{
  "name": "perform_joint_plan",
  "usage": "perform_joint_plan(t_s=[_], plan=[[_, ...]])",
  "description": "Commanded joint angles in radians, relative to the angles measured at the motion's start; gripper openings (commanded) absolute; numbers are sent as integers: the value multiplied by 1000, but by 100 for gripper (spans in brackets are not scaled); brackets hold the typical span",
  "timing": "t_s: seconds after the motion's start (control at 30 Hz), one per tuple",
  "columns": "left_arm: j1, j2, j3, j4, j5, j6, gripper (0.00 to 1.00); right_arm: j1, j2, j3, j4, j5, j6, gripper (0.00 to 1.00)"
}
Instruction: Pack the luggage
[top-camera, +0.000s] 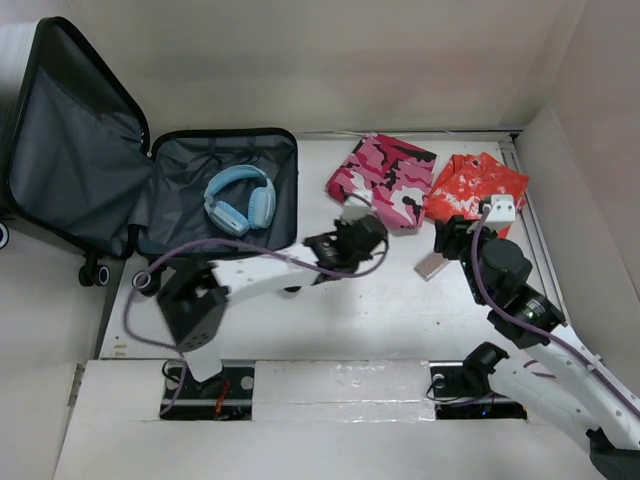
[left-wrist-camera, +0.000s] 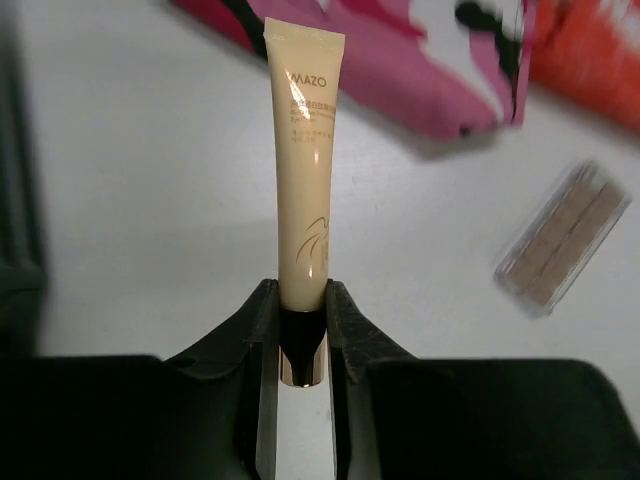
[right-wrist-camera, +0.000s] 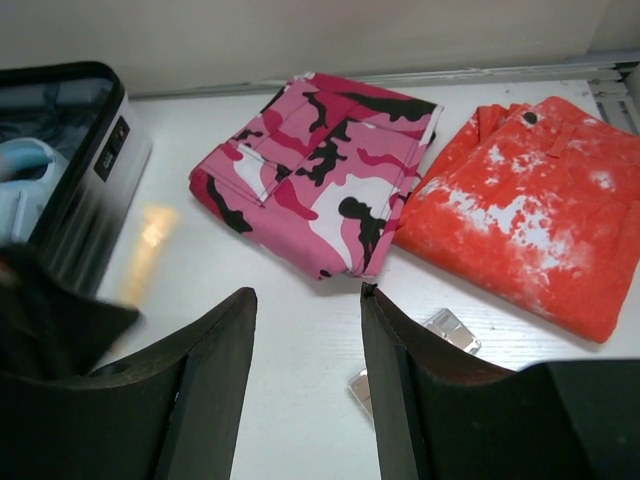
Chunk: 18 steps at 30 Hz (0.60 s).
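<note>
Left wrist view has my left tool (left-wrist-camera: 302, 300) clamped on a cream-coloured tube (left-wrist-camera: 303, 170), the fingers pinching it just above its dark, gold-trimmed cap (left-wrist-camera: 301, 358), so the tube stands out straight ahead of me over the white counter (top-camera: 350, 320). Seen from the top, this tool hangs just in front of a folded pink camouflage garment (top-camera: 383, 180). Beside that garment lies a folded orange garment (top-camera: 475, 185) blotched with white, and the two touch along one edge. My right tool (right-wrist-camera: 308, 300) has its fingers apart with nothing between them. It hovers well above a small clear packet (top-camera: 432, 265) that rests flat on the counter near both garments. The luggage (top-camera: 70, 150) lies open at the far left corner, its lid tipped back and grey lining showing, and pale blue headphones (top-camera: 240, 200) rest in the lower half, well apart from both my tools.
</note>
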Motion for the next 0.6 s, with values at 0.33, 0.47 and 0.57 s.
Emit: perform_joint_plan(t_s=[0.33,0.47,0.57], plan=[[643,-584,-532,172,10,-400,9,20,77,-35,93,-126,-24,52],[751,-658,-593,156,-66,-435,10,20,102,-35,104,-128,-24,52],[772,-678,-593,90,-174,-475,17,29,138,-35,104,-152,-24,52]])
